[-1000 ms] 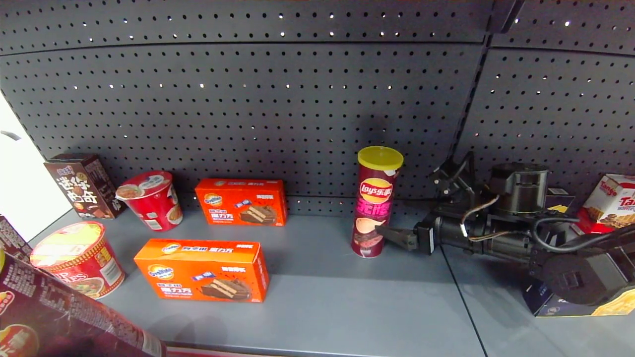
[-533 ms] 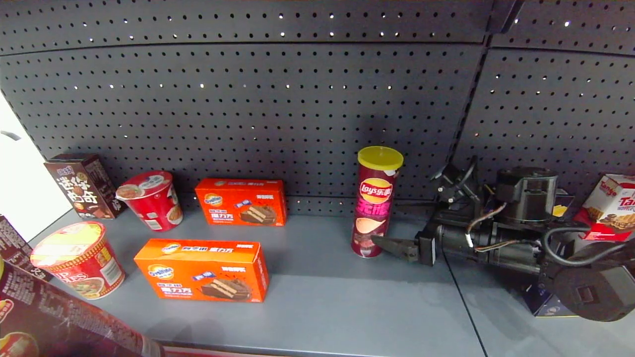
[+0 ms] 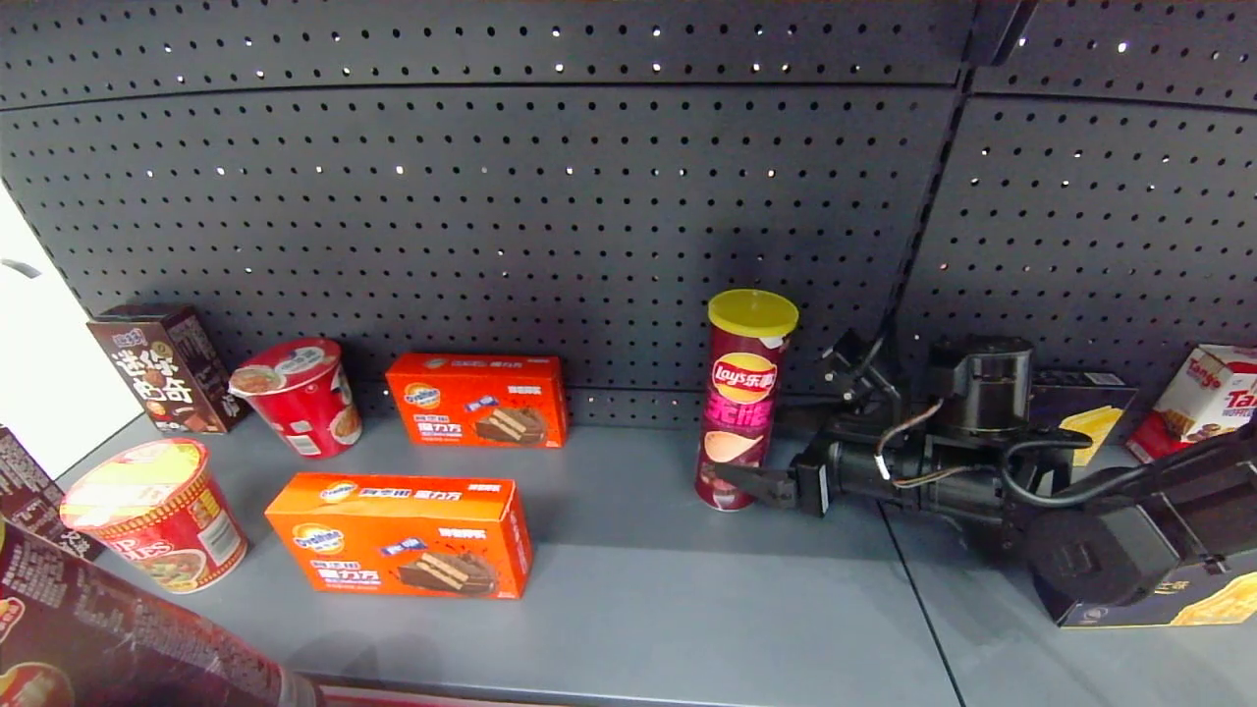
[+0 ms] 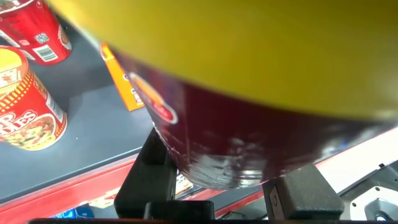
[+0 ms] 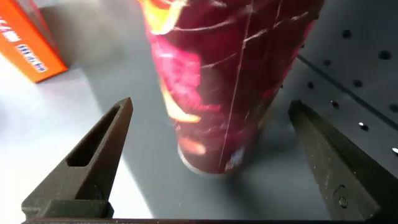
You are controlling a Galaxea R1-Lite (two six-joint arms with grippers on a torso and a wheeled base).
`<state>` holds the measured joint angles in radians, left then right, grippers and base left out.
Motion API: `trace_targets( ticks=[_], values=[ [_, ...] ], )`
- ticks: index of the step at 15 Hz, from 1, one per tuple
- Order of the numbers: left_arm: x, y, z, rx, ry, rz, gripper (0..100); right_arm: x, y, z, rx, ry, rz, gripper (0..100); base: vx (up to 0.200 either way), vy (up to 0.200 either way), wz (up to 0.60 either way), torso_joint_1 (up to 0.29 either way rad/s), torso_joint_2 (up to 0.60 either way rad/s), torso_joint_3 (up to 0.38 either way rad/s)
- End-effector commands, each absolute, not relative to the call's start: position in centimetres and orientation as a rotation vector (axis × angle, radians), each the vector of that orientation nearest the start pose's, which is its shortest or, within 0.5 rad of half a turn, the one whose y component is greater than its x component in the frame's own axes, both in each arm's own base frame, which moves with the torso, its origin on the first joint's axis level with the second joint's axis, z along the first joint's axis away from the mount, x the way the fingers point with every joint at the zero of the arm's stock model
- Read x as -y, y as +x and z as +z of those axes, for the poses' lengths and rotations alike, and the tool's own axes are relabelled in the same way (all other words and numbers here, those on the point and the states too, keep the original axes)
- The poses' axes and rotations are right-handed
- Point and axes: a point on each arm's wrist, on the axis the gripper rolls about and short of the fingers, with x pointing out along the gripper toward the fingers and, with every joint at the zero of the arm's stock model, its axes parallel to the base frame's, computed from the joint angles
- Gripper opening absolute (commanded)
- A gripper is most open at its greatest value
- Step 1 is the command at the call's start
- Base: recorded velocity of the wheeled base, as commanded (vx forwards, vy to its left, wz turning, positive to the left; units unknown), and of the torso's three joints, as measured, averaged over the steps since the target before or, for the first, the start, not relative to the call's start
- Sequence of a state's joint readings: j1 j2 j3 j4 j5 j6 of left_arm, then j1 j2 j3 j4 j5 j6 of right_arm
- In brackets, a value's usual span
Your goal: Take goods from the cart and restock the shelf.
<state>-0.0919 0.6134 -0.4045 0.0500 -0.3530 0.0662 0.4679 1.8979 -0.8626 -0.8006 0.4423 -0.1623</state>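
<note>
Maroon under its yellow lid, the chip canister (image 3: 748,393) stands upright on the shelf (image 3: 628,589) between the open fingers of the right end effector (image 5: 210,107), low at its base, where any sideways drift could clip and topple it; the left end effector (image 4: 227,183) grips a second canister (image 4: 249,93).

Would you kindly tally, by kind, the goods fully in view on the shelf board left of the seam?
Orange boxes: 2
Noodle cups: 2
Brown box: 1
Standing chip can: 1
Total: 6
Not counted: held chip can in the left gripper.
</note>
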Motion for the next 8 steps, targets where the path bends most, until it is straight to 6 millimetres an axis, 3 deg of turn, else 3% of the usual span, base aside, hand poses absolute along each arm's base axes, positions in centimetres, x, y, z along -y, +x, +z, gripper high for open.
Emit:
trace_targets(
  ticks=[1, 5, 6, 8],
  values=[
    [1.1, 3.8, 18.2, -0.252, 0.028, -0.451, 0, -17.7, 32.1, 13.6, -0.189, -0.155, 0.935, 100, 0.0, 0.0, 0.0, 0.0, 0.0, 0.0],
    [1.1, 3.7, 18.1, -0.251, 0.021, -0.446, 0, -18.8, 33.2, 13.1, -0.175, -0.153, 0.958, 100, 0.0, 0.0, 0.0, 0.0, 0.0, 0.0],
    [1.1, 3.5, 18.2, -0.246, 0.005, -0.441, 0, -18.9, 33.2, 13.0, -0.163, -0.148, 0.963, 0, 0.0, 0.0, 0.0, 0.0, 0.0, 0.0],
    [1.1, 3.4, 18.0, -0.248, -0.004, -0.44, 0, -18.7, 32.9, 13.1, -0.164, -0.148, 0.962, 0, 0.0, 0.0, 0.0, 0.0, 0.0, 0.0]
  ],
)
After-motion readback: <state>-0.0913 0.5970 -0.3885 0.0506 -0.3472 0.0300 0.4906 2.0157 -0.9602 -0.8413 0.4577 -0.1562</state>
